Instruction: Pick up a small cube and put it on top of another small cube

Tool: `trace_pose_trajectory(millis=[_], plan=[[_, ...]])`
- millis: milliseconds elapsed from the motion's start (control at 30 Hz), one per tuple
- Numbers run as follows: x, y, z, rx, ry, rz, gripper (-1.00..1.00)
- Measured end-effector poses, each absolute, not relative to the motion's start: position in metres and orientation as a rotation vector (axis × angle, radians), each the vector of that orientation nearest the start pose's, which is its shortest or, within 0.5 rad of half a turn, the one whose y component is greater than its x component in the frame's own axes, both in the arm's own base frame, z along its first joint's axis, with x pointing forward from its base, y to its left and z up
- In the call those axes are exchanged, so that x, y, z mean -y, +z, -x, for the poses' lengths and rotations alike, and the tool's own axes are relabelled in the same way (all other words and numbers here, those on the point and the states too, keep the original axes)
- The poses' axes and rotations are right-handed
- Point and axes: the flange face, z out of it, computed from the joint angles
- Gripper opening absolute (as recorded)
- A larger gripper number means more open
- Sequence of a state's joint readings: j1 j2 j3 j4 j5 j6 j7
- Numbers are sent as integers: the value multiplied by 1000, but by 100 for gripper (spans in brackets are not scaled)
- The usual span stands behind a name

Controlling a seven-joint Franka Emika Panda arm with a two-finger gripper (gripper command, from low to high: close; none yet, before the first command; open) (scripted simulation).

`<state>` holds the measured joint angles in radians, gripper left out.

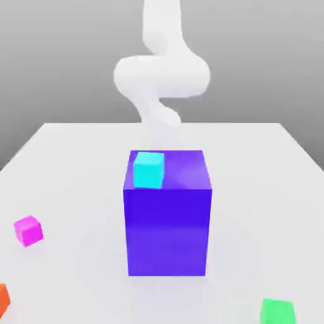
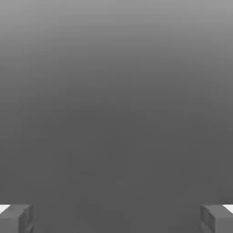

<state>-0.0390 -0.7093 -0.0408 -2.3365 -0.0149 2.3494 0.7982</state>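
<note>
At about eight o'clock from the big blue-violet cube [image 1: 167, 228], well apart on the white table [image 1: 76, 164], sits the small magenta-pink cube [image 1: 28, 230]. The gripper [image 2: 116, 218] stands wide open, holding nothing.

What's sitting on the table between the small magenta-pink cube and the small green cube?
In the exterior view, the big blue-violet cube stands between the small magenta-pink cube and small green cube.

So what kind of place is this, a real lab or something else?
Most likely a simulated tabletop test scene, not a real room. A plain white table under a blank grey backdrop holds flat-coloured blocks: a big blue block with a cyan cube on top, and a pink cube.
</note>
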Motion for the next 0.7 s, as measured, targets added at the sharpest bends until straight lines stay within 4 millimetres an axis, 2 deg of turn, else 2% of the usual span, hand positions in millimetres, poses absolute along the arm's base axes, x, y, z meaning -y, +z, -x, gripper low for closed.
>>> trace_pose_trajectory(millis=[67, 167, 233, 333, 433, 533, 600, 700], plan=[[68, 624, -402, -1248, -883, 2479, 0], [117, 562, -420, -1395, -777, 2489, 0], [149, 519, -425, -1492, -702, 2487, 0], [197, 455, -419, -1638, -585, 2470, 0], [239, 390, -401, -1781, -461, 2439, 0], [275, 328, -370, -1918, -331, 2392, 0], [302, 287, -337, -2032, -242, 2333, 0], [321, 230, -291, -2154, -103, 2264, 0]])
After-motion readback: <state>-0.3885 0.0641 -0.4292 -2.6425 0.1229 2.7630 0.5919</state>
